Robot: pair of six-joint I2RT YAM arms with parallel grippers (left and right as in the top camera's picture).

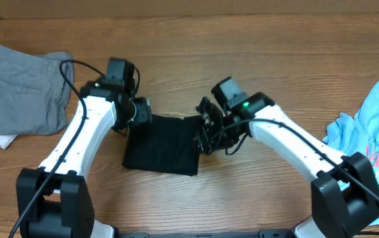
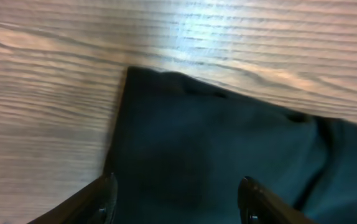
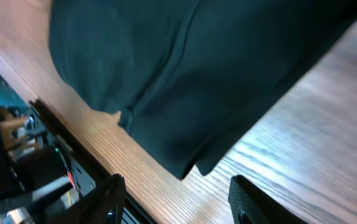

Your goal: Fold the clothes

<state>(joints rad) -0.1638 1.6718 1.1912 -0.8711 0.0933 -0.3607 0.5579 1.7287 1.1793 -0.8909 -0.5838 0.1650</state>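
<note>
Left gripper (image 2: 177, 186): jaws spread, nothing pinched. It hangs over the shirt's (image 1: 162, 144) far left corner, with black cloth showing between the fingers.

Right gripper (image 3: 175, 183): also released, jaws apart over bare wood, with the shirt's right edge just beyond the tips. That edge shows loose layers and a lip that is not flush.

Shirt: a compact dark rectangle at mid-table (image 1: 242, 53), toward the near edge. It looks already folded at least once.

Further out, grey trousers (image 1: 18, 86) lie by the left edge and a blue T-shirt (image 1: 374, 132) is heaped at the right edge. Both are well apart from the shirt.

Risks, as judged:
- The left jaws may close on only the top layer at the corner. The fold would then peel open instead of lifting whole.
- The right jaws may close short of the cloth and catch nothing, or snag one loose layer and drag the stack askew.
- If one side lifts and the other does not, the rectangle twists.
- The arms sit close across the shirt, so an inward move risks contact between the wrists.
- The cloth is thick on the right, and a pinch there may slip.
</note>
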